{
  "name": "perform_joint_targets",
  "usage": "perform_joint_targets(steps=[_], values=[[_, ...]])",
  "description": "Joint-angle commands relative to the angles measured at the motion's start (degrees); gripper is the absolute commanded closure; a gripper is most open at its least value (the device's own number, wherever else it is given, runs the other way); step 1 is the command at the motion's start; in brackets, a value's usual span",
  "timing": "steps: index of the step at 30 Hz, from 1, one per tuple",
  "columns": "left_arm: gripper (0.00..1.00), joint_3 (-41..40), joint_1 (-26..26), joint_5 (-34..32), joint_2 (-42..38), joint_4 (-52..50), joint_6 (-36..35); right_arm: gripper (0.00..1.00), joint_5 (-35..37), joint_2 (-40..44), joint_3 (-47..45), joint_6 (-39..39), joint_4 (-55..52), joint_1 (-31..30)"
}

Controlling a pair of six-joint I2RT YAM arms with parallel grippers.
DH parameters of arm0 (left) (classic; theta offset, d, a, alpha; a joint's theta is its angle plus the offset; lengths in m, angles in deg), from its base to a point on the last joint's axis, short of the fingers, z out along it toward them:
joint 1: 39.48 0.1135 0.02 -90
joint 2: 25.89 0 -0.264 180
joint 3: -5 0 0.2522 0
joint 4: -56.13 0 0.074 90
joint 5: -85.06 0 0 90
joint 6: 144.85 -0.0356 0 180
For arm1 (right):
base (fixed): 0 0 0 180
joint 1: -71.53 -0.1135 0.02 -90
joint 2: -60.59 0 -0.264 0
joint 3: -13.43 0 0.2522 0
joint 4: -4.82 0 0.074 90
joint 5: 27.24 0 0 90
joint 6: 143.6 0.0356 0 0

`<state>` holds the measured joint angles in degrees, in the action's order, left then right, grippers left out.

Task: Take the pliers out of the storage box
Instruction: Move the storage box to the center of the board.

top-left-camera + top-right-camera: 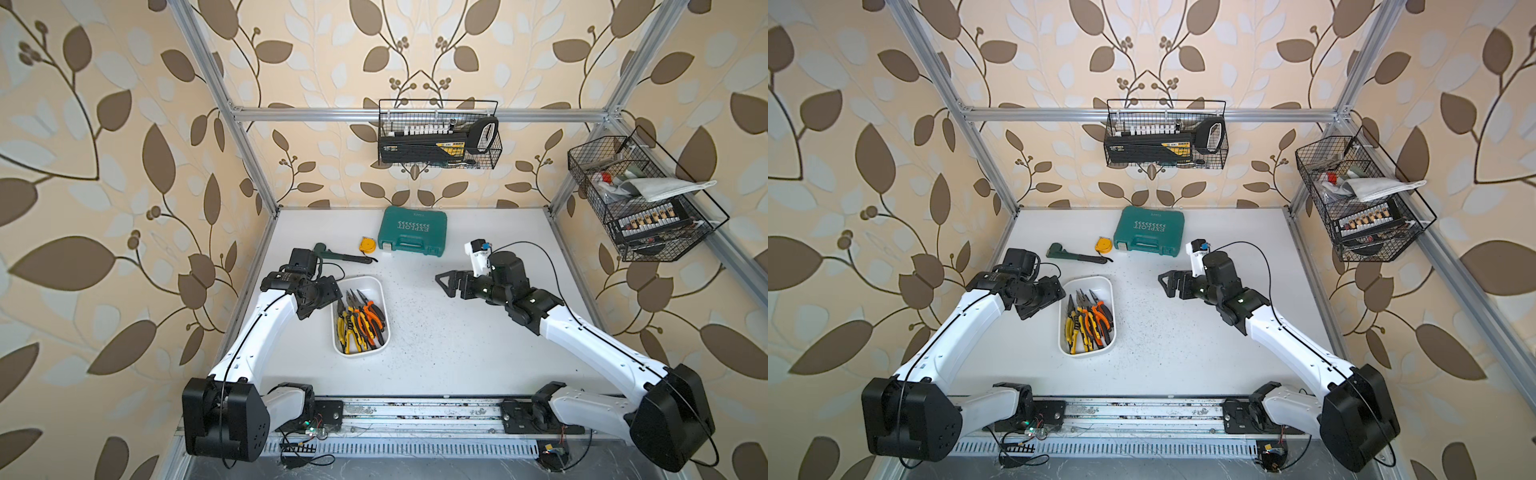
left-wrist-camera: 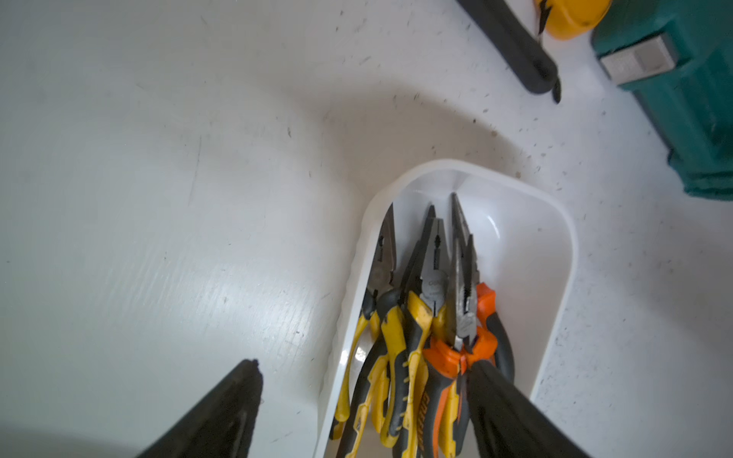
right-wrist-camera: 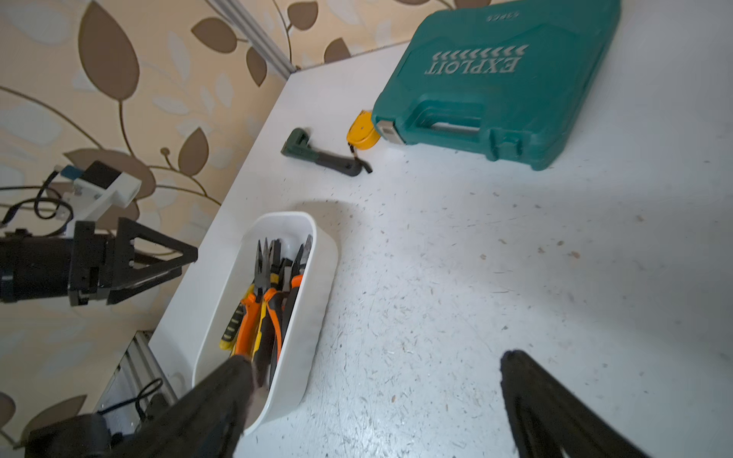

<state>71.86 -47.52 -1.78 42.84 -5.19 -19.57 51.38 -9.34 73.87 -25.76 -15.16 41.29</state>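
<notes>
Crowding near wall of storage box [image 1: 366, 288]: pliers [image 1: 360, 325]

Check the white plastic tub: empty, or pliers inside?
Not empty: yellow- and orange-handled pliers lie piled inside the white plastic tub.

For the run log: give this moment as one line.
left gripper: open, empty, at storage box rim | right gripper: open, empty, over table | pliers: in storage box, none out
</notes>
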Motion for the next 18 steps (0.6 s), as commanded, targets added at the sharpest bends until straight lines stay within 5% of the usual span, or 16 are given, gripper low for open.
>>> perform_joint_targets(steps=[1,11,18], values=[[0.23,-0.7,-1.6,2.0,2.5,1.1,1.3,0.01,1.2,-3.8,0.9,-0.7,-0.4,-2.4],[0.52,-3.7,-2.4,-2.1,6.7,5.0,1.7,0.01,5.9,-4.1,2.1,-3.1,-2.7,-3.8],[0.6,-3.7,-3.8,-2.2,9.7,5.5,1.5,0.01,7.8,-2.5,1.8,-3.3,-3.4,-3.7]])
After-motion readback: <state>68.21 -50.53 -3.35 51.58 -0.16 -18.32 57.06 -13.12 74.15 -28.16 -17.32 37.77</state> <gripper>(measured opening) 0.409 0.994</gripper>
